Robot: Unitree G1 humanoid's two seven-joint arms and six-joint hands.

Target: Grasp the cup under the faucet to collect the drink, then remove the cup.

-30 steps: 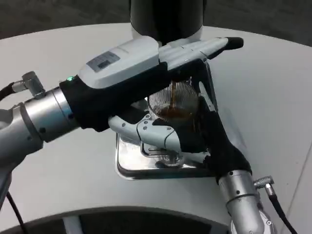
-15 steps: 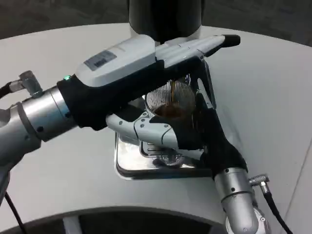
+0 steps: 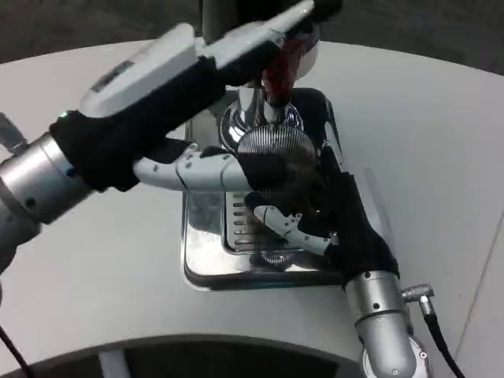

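Cup held at the drip tray, under the faucet.

My right hand (image 3: 331, 213) has its fingers (image 3: 295, 224) curled around the ribbed cup (image 3: 276, 153), gripping it above the steel drip tray (image 3: 205, 252) on the worktop (image 3: 433, 142). My left hand (image 3: 236, 47) reaches over them, fingers stretched out straight, holding nothing.

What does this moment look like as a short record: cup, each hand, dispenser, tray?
cup: clear ribbed cup with dark drink inside, over the drip tray
right hand: right hand wraps the cup from the right side
left hand: left hand raised at the dispenser's faucet lever; exact contact cannot be told
dispenser: dark body at the table's far edge, faucet above the cup
drip tray: shiny metal tray with a slotted grate
surface: white table
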